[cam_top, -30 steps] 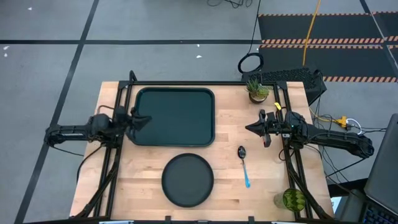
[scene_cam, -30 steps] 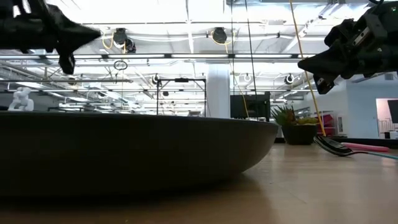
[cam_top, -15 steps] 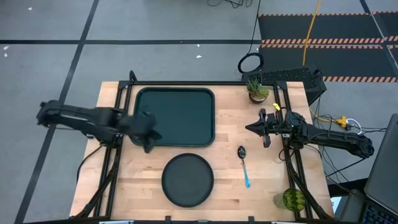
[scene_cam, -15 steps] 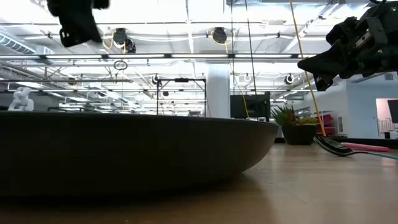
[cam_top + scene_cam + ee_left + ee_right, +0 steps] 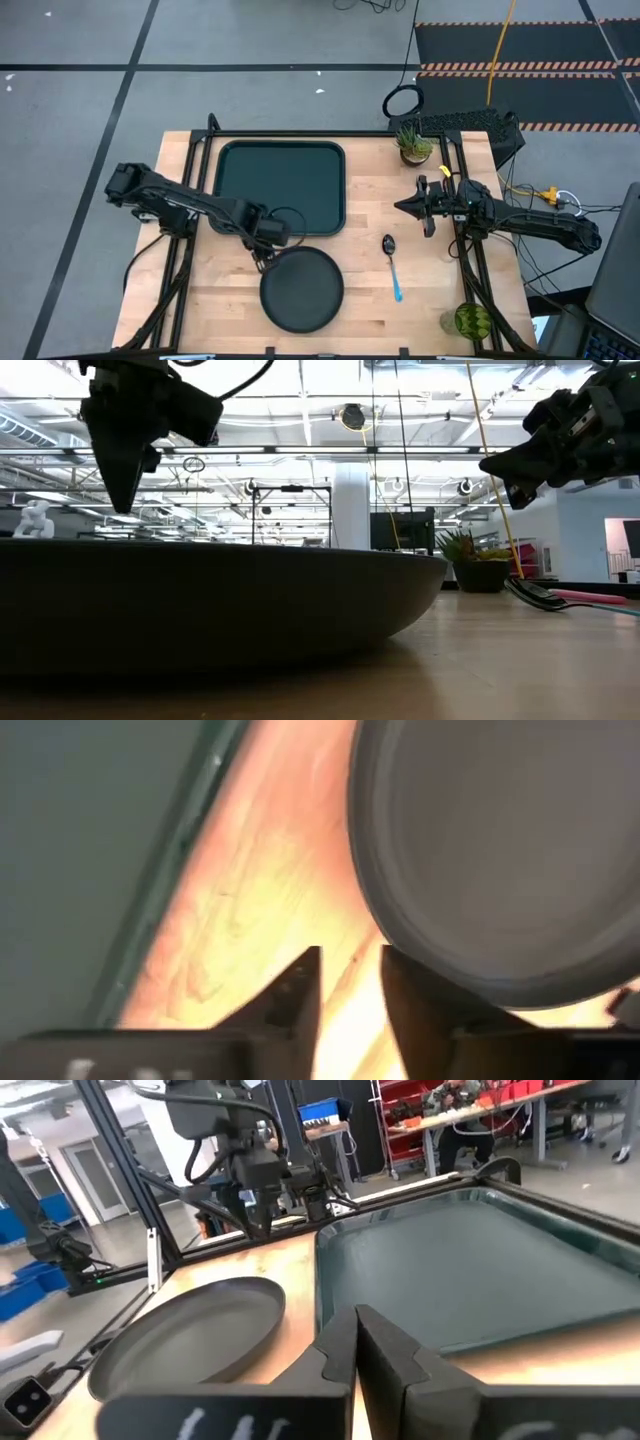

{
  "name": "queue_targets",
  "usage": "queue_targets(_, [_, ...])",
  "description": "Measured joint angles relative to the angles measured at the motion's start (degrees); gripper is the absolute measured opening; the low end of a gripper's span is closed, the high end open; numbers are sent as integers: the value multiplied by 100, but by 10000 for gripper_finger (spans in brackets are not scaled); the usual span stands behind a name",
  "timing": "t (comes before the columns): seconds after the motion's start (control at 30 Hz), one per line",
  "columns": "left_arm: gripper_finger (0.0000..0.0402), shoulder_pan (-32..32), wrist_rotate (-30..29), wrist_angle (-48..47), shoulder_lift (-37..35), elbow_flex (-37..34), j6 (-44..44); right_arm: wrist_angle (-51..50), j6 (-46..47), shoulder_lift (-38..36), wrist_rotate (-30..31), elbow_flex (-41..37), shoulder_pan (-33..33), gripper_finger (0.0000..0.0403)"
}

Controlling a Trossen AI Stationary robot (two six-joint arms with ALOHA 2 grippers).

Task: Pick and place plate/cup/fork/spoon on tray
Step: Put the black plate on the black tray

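The left tool is hanging over the bench at the far left edge of the plate, in the strip of bare wood between the plate and the tray. In the left wrist view its two fingers are standing a narrow gap apart with only wood showing between them, holding nothing, and the plate's raised rim is lying just beside one finger. The tray is sitting at the far left of the bench. The plate is lying at the near middle, just near of the tray and apart from it. The spoon is lying right of the plate, its bowl pointing far and its blue handle pointing near. The cup is standing at the near right corner. A small potted plant is standing at the far right. The right tool is waiting over the right side of the bench with its fingers pressed together, holding nothing.
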Motion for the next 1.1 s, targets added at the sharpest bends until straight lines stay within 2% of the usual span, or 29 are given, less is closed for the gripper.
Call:
queue_targets(0.2, [233,9,38,42,-5,23,-863,-378,173,2,-3,1,0,0])
queue_targets(0.3, [268,9,77,68,-5,23,-1488,-479,173,2,-3,1,0,0])
queue_targets(0.4, [286,9,19,292,-5,23,-1908,-451,158,0,-3,0,0,0])
queue_targets(0.6, [276,-15,-227,528,21,23,-2339,-420,-39,0,23,1,0,0])
queue_targets(0.87, [235,-232,-280,490,485,15,-2237,-306,-261,0,49,1,0,0])
queue_targets(1.1, [224,-300,-265,639,745,14,-2203,-45,-333,0,168,-1,2,0])
